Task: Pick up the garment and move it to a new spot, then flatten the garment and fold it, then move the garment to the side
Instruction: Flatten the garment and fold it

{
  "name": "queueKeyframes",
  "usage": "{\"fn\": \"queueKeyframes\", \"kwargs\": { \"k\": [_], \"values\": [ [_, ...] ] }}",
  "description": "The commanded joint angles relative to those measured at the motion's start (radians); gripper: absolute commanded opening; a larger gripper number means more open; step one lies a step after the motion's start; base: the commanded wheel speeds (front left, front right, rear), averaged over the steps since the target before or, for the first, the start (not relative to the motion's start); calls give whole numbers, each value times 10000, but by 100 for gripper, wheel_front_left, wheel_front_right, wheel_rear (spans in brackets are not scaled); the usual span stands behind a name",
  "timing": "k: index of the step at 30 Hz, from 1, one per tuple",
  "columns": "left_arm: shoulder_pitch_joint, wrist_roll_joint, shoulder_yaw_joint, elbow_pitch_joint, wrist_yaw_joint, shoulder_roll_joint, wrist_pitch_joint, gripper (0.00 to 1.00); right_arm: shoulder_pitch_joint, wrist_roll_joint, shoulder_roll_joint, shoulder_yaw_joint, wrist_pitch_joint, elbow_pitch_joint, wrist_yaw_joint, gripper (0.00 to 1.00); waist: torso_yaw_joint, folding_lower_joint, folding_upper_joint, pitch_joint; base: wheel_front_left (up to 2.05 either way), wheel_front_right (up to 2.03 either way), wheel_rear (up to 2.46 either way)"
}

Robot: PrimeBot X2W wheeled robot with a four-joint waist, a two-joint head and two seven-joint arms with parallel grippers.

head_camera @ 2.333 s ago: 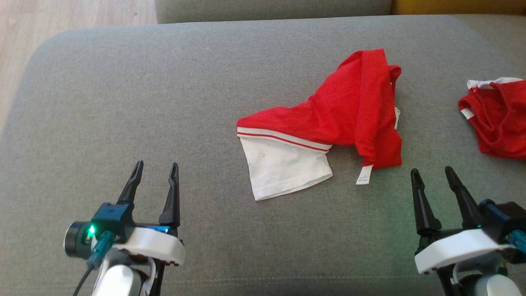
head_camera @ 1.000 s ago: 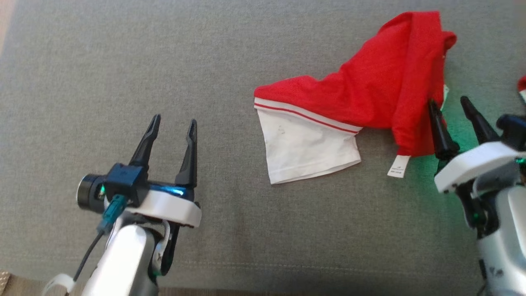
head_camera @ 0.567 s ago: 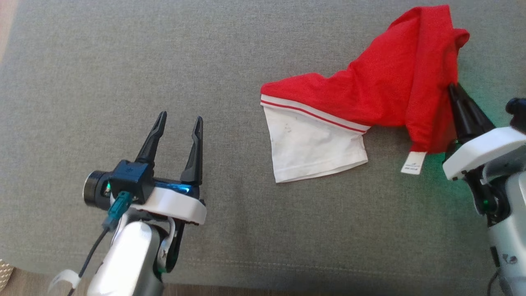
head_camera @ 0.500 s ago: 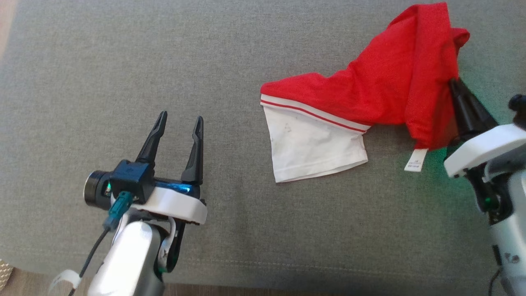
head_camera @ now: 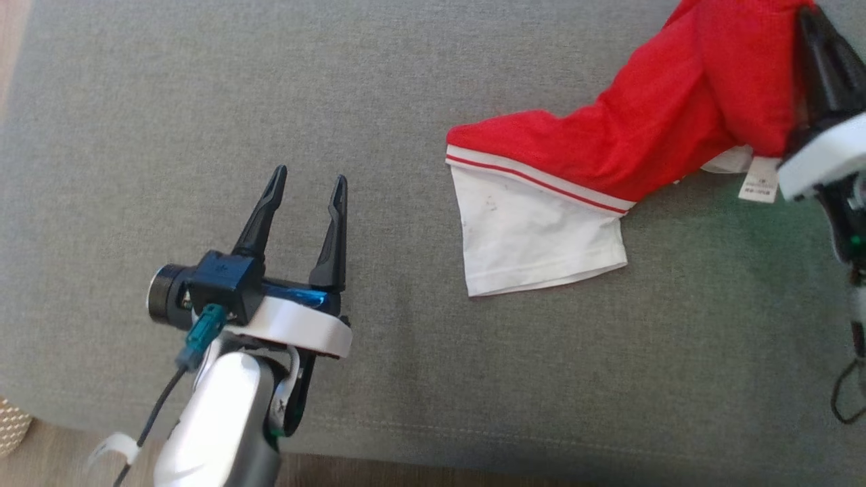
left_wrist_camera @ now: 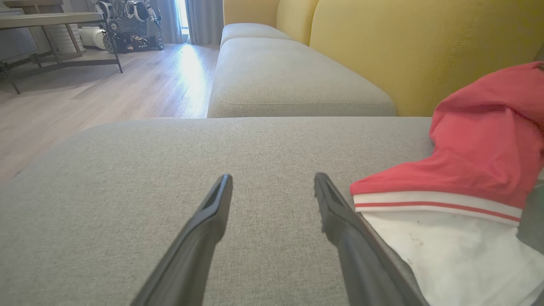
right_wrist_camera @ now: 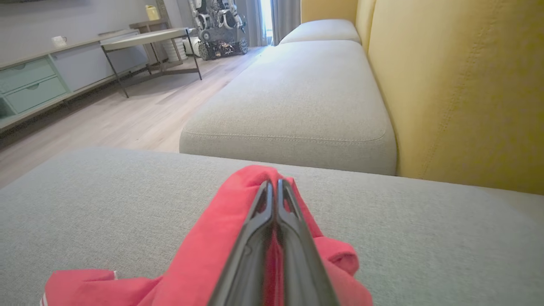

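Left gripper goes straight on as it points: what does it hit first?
Probably bare cushion. The left gripper points past the garment, which lies off to its right. Depth is unclear.

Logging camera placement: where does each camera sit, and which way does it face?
Head view: high, looking down on the grey cushion; open left gripper, right gripper shut on the red garment.
Left wrist view: low, along its open fingers across the cushion, yellow backrest beyond.
Right wrist view: low, along its shut fingers pinching the garment.
Shared: all show the garment.

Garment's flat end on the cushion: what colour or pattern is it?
That garment end is white, banded with one thin red stripe; clearest in head view.
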Motion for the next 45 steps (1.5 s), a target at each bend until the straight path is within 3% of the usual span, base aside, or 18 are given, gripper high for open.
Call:
{"fn": "queueKeyframes", "kwargs": {
  "k": [1, 9, 10, 11, 12, 17, 23, 35, 45],
  "values": [
    [-315, 78, 393, -337, -68, 27, -121, 100, -377, 74, -151, 277, 108, -63, 33, 0, 76, 0, 0, 92, 0, 0, 0],
    [-545, 160, 361, -243, -250, -167, -121, 100, -1344, 355, 400, 1156, -172, 2097, 33, 0, 227, 0, 0, 340, 0, 0, 0],
    [-562, 172, 375, -219, -272, -177, -121, 100, -1421, 360, 448, 1264, -306, 2294, 33, 22, 207, 0, 0, 349, 0, 0, 0],
    [-581, 184, 388, -189, -296, -185, -121, 100, -1485, 371, 492, 1368, -451, 2466, 33, 74, 182, 0, 0, 346, 0, 0, 0],
    [-590, 196, 406, -163, -317, -191, -121, 100, -1526, 373, 540, 1471, -620, 2594, 33, 100, 141, 0, 0, 325, 0, 0, 0],
    [-477, 280, 532, -74, -352, -170, -122, 100, -1269, 277, 754, 1884, -1616, 2507, 33, 100, -171, 0, 0, 82, 0, 0, 0],
    [-258, 370, 632, -43, -382, -74, -122, 100, 103, -148, 1113, 1978, -2321, 1045, 33, 100, -587, 0, 0, -212, 0, 0, 0],
    [169, 414, 885, -90, -278, 197, -122, 100, 3592, -939, 2142, 656, -2004, -1848, 33, 100, -1030, 0, 0, -819, 0, 0, 0],
    [949, 294, 981, -22, -154, 425, -102, 100, 4807, -1234, 2376, -541, -1751, -2327, 33, 100, -1266, 0, 0, -1767, 0, 0, 0]
  ]
}}
